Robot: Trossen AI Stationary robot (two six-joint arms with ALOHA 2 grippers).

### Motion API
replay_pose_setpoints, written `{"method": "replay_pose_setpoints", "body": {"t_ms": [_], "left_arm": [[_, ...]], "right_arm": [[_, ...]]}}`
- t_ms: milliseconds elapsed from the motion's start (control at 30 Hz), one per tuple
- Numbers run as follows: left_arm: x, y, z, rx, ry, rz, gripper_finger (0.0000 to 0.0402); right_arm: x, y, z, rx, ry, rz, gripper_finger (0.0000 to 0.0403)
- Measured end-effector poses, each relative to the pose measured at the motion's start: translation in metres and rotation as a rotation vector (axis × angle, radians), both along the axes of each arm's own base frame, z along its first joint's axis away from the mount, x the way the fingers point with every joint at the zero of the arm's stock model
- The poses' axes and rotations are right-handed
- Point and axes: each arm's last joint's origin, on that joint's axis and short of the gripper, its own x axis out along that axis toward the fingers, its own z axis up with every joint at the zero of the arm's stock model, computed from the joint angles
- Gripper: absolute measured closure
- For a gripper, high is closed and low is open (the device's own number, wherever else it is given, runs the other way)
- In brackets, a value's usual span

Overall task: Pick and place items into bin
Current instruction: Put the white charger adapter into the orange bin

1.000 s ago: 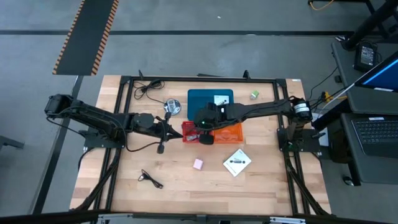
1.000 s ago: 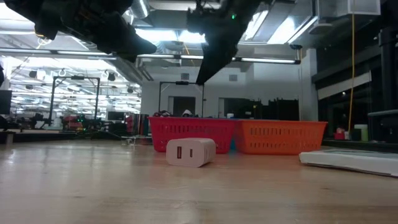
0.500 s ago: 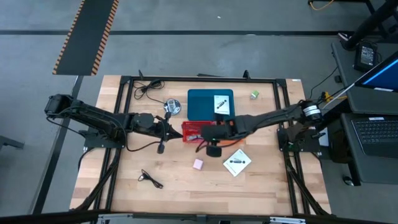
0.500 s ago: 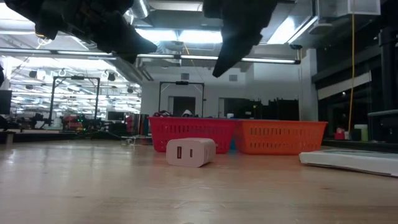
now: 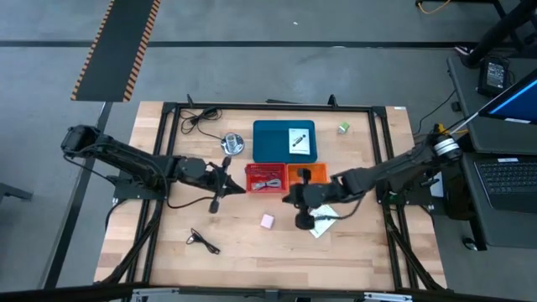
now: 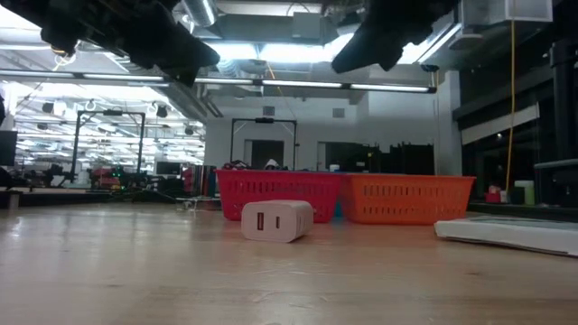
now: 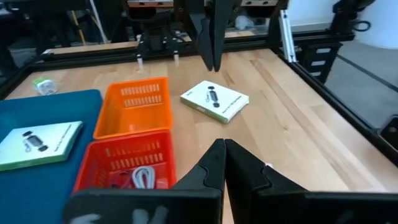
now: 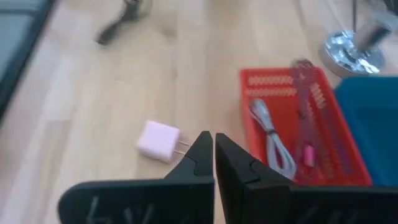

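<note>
A pale pink cube (image 5: 267, 221) (image 8: 158, 140) (image 6: 277, 220) lies on the wooden table. One white card (image 5: 324, 221) (image 7: 214, 99) lies flat on the table, partly under my right arm. A second card (image 5: 298, 140) rests on the blue tray (image 5: 273, 138). A green cube (image 5: 343, 127) sits far right. Black cables lie at the far left (image 5: 197, 117) and near left (image 5: 204, 242). My right gripper (image 5: 285, 200) (image 8: 213, 146) hangs shut above the table between cube and card. My left gripper (image 5: 238, 185) (image 7: 224, 152) hovers shut, left of the red basket (image 5: 265, 178).
A red basket (image 8: 298, 124) holding a white cable and an orange basket (image 5: 307, 174) (image 7: 134, 106) stand side by side mid-table. A round silver disc (image 5: 233, 143) sits left of the blue tray. A black frame rail (image 5: 168, 159) runs around the table. Bare wood lies along the near edge.
My right gripper has swung from over the red basket toward the table's near edge and a little to the right, staying high above the table and shut. It now hangs between the pink cube and the loose card. Nothing on the table has moved.
</note>
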Motion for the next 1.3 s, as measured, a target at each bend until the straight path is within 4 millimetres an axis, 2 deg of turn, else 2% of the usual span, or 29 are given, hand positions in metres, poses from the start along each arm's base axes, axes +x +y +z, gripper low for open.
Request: {"method": "replay_pose_setpoints", "body": {"t_ms": [267,433,600,767,967,1100,1300], "left_arm": [[0.000,-0.011,0.000,-0.005,-0.013,-0.048,0.0400],[0.004,-0.022,-0.013,-0.002,0.050,-0.087,0.0400],[0.010,-0.029,-0.024,-0.016,0.074,-0.101,0.0400],[0.027,-0.033,-0.024,-0.025,0.083,-0.083,0.0400],[0.049,-0.042,-0.033,-0.018,0.263,-0.063,0.0400],[0.063,-0.051,-0.039,-0.015,0.390,-0.056,0.0400],[0.078,-0.058,-0.042,0.002,0.436,-0.056,0.0398]], "right_arm": [[-0.021,0.018,-0.011,0.034,-0.099,0.079,0.0403],[-0.025,0.030,-0.010,0.022,-0.117,0.128,0.0403],[-0.029,0.039,-0.009,-0.021,-0.157,0.097,0.0403],[-0.034,0.042,-0.021,-0.029,-0.220,0.105,0.0403],[-0.042,0.041,-0.037,-0.013,-0.250,0.113,0.0403],[-0.045,0.039,-0.032,-0.014,-0.270,0.117,0.0403],[-0.049,0.037,-0.022,-0.071,-0.311,0.139,0.0403]]}}
